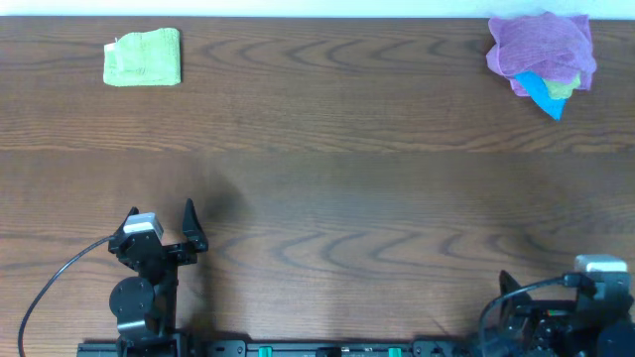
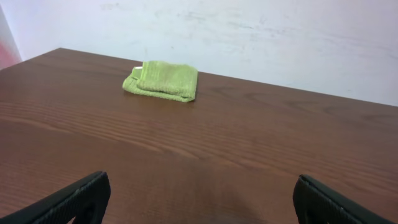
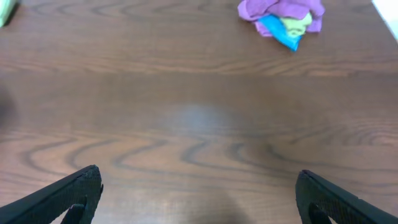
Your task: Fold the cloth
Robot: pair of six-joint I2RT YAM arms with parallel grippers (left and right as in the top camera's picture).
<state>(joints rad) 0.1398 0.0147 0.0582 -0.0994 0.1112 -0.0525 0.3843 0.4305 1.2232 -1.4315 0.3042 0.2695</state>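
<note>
The lime-green cloth (image 1: pixel 144 58) lies folded into a small thick rectangle at the far left of the wooden table. It also shows in the left wrist view (image 2: pixel 163 81), with a bit of white tag at its back left corner. A sliver of it shows at the top left of the right wrist view (image 3: pixel 5 9). My left gripper (image 1: pixel 162 220) (image 2: pixel 199 199) is open and empty near the front edge, well short of the cloth. My right gripper (image 1: pixel 551 288) (image 3: pixel 199 193) is open and empty at the front right.
A crumpled purple cloth (image 1: pixel 541 50) (image 3: pixel 280 9) lies at the far right, over a blue cloth (image 1: pixel 546 94) (image 3: pixel 280 31) and a yellow-green one (image 1: pixel 561 89). A white wall (image 2: pixel 249 37) stands behind the table's back edge.
</note>
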